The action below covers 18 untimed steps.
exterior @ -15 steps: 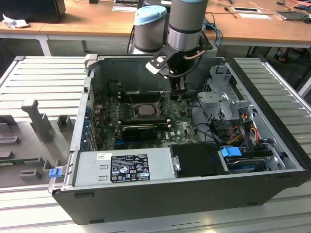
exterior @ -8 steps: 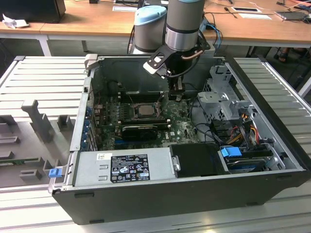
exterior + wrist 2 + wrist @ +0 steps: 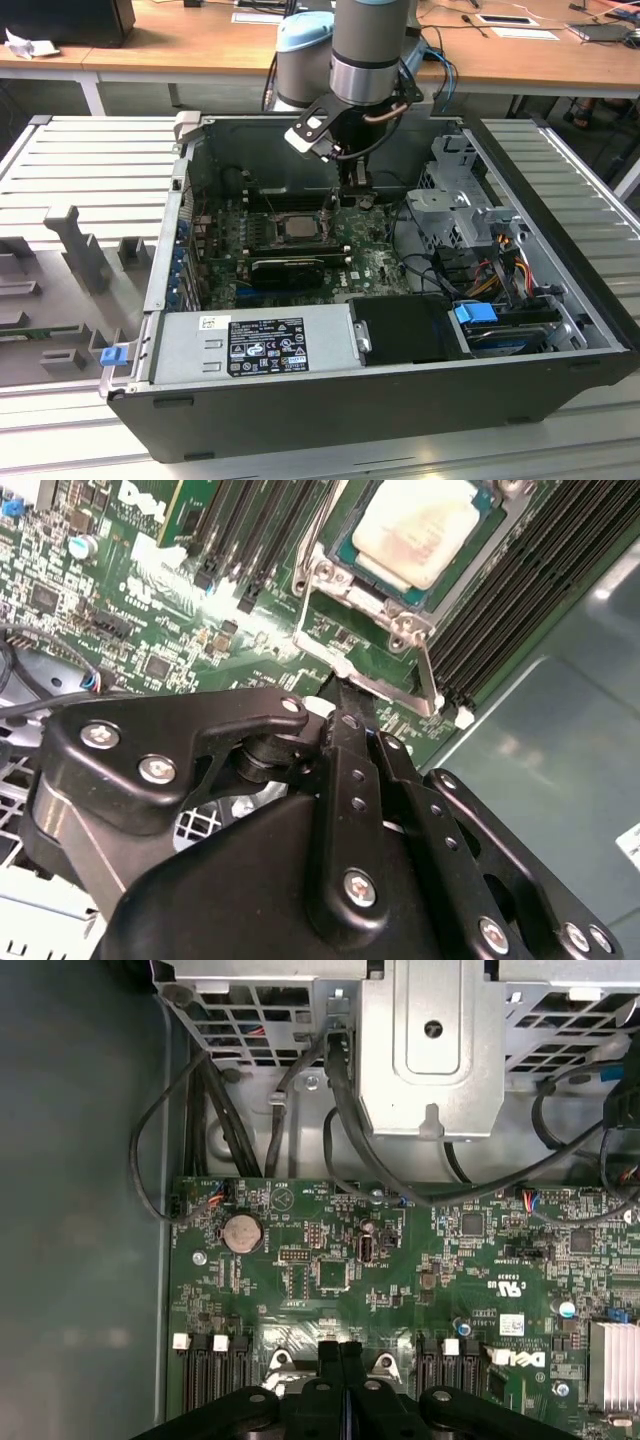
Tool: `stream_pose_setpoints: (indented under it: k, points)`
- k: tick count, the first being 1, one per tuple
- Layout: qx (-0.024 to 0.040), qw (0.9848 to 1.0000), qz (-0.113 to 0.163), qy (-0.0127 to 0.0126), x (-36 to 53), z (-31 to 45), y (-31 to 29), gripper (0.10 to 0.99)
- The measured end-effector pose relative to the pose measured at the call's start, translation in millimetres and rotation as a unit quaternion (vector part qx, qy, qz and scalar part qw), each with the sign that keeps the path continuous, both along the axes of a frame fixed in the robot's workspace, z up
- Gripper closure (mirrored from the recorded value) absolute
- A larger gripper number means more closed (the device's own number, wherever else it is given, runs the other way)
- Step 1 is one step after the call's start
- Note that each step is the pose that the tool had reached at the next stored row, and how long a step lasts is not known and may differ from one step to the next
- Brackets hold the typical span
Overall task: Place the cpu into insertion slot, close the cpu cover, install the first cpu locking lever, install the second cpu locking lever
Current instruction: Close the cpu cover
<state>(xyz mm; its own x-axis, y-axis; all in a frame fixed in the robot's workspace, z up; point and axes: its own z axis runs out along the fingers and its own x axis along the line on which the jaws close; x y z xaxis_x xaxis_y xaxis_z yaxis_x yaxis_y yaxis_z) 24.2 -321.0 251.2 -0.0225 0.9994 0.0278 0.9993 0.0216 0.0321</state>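
Observation:
The cpu (image 3: 425, 525), pale silvery-beige, sits in the insertion slot (image 3: 275, 228) on the green board inside the open computer case. The silver cpu cover (image 3: 368, 598) lies around it, and the chip's top shows through the cover's window. A thin silver locking lever (image 3: 428, 675) runs along one side of the socket, and another lever (image 3: 312, 535) runs along the other side. My gripper (image 3: 345, 692) is shut with its black fingers (image 3: 340, 1355) pressed together. Its tips are a little way off the cover, by the bent end of a locking lever. Whether they touch the metal I cannot tell.
Memory slots (image 3: 520, 590) flank the socket. A long black card (image 3: 288, 268) lies in front of it in the exterior view. A metal drive cage (image 3: 455, 190) and cables (image 3: 500, 265) fill the case towards the exterior view's right, with a power supply (image 3: 255, 345) along the front wall.

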Motion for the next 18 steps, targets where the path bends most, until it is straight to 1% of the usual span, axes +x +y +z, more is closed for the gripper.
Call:
stream_pose_setpoints:
  k: [3,5,8,10,14,16,18]
  points:
    - [0.0000,1.0000,0.000,0.0000,-6.4,0.0,0.0,0.980]
    - [0.0000,1.0000,0.000,0.0000,-9.1,0.0,0.0,0.980]
    - [0.0000,1.0000,0.000,0.0000,-15.7,0.0,0.0,0.980]
    - [0.0000,1.0000,0.000,0.0000,-21.6,0.0,0.0,0.980]
    - [-0.0001,1.0000,0.000,0.0000,-29.1,-0.1,0.0,0.980]
    - [0.0000,1.0000,0.000,0.0000,-31.6,-2.7,0.0,0.980]
    - [0.0005,1.0000,0.001,0.0000,-33.1,-9.4,0.0,0.980]
